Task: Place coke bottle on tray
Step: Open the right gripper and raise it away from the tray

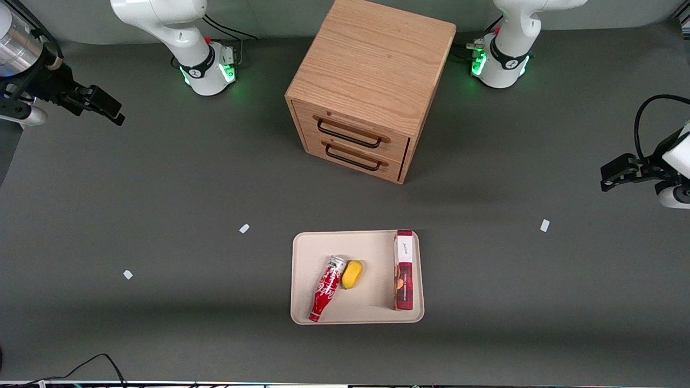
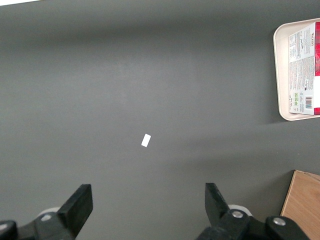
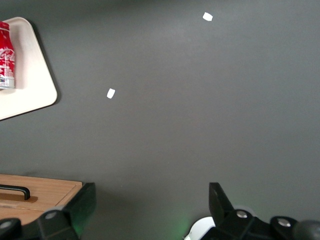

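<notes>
Claw [image 1: 110,110] open — coke bottle [image 1: 326,289] lying aslant

The gripper [image 3: 152,210] hangs above the dark grey table [image 3: 200,125], its two black fingers [image 3: 82,202] spread wide apart with nothing between them. The coke bottle [image 3: 6,55] lies on its side on the cream tray [image 3: 30,85], only partly in frame, its silvery base pointing toward the tray's long edge on the cabinet side. Two small white markers sit on the bare table well apart from the tray, one [image 3: 111,93] near a rounded corner and another [image 3: 207,16] farther off. A piece of the wooden drawer cabinet [image 3: 45,187] with a black handle [image 3: 15,191] shows beside one finger. A white rounded shape with a green glow [image 3: 200,231] between the fingers is probably an arm's base.
</notes>
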`<action>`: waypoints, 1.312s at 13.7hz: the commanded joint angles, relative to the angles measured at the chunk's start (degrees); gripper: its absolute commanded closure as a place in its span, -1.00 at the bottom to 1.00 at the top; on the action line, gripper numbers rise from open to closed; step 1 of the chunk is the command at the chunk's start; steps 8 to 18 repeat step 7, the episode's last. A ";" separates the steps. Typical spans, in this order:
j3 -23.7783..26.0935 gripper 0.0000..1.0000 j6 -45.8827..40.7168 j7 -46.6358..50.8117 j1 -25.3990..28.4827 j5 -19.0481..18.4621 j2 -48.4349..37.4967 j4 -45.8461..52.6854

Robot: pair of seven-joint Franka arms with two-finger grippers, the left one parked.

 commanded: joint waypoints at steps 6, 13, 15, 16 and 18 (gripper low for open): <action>-1.28 -1.00 -7.03 0.16 0.40 0.78 13.89 19.60; -1.55 -1.00 -7.12 0.24 0.40 0.78 13.90 19.43; -1.55 -1.00 -7.12 0.24 0.40 0.78 13.90 19.43; -1.55 -1.00 -7.12 0.24 0.40 0.78 13.90 19.43; -1.55 -1.00 -7.12 0.24 0.40 0.78 13.90 19.43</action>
